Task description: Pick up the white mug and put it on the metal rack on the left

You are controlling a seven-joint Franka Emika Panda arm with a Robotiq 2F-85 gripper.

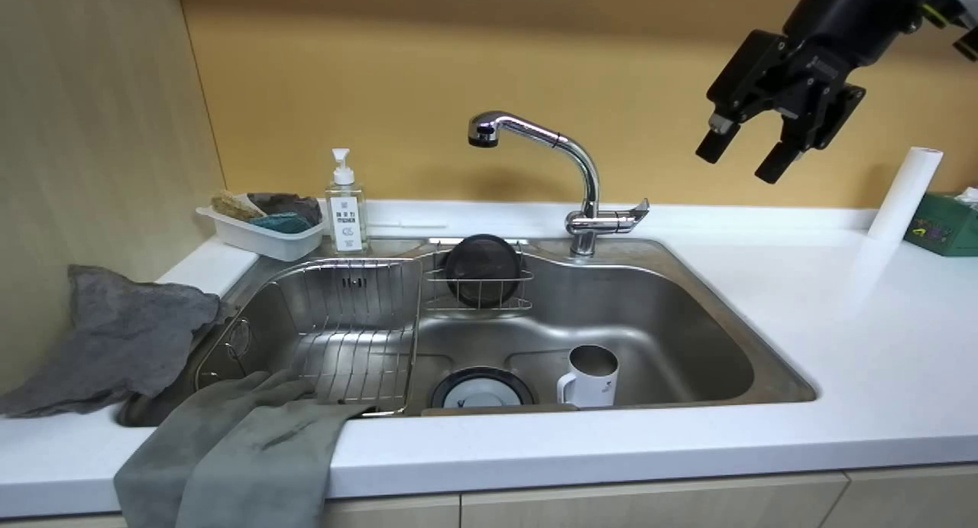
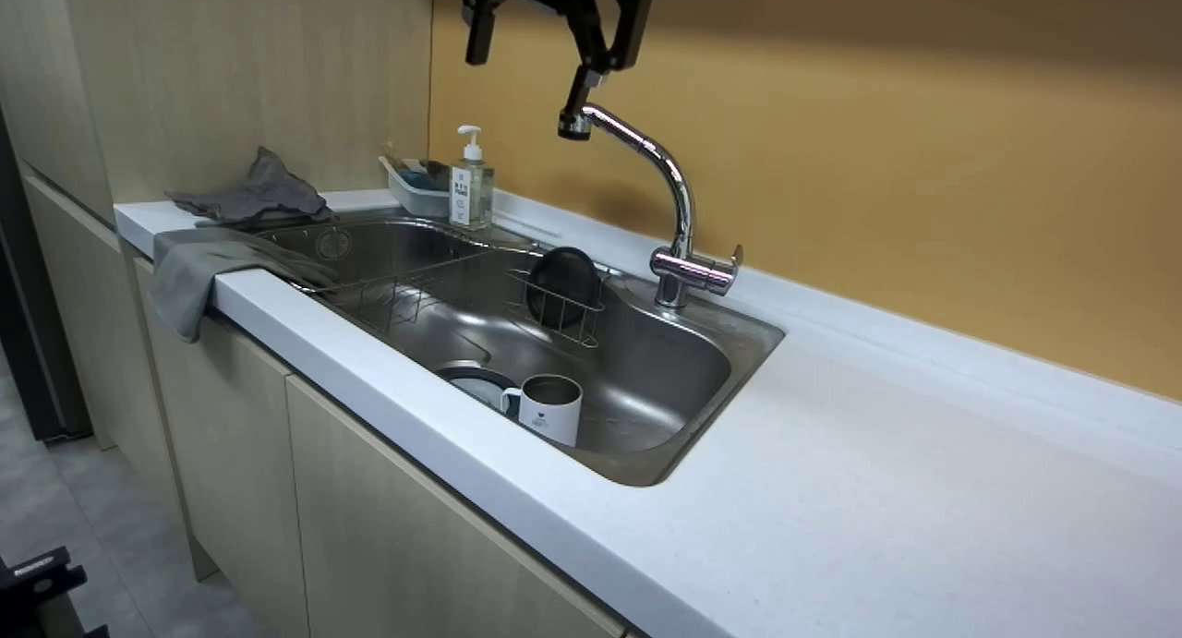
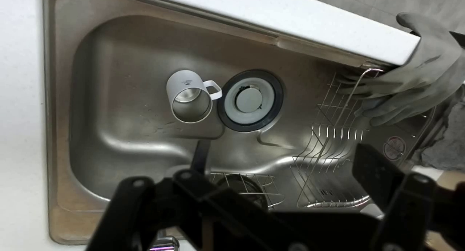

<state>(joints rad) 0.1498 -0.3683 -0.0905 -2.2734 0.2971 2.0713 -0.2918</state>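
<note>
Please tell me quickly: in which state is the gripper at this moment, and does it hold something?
Gripper: open, fingers apart, holding nothing.

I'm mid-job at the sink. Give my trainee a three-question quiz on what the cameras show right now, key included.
1. Where does the white cylindrical mug stand? A) on the white countertop B) on the floor of the silvery steel sink C) on the grey gloves
2. True or false: the black two-fingered pincer is gripping the mug.
3. In the wrist view, which lies nearer the mug: the round dark-rimmed drain or the large silvery thin-barred wire rack?
Key: 1. B. 2. False: the pincer's fingers are spread, nothing between them. 3. The drain.
</note>
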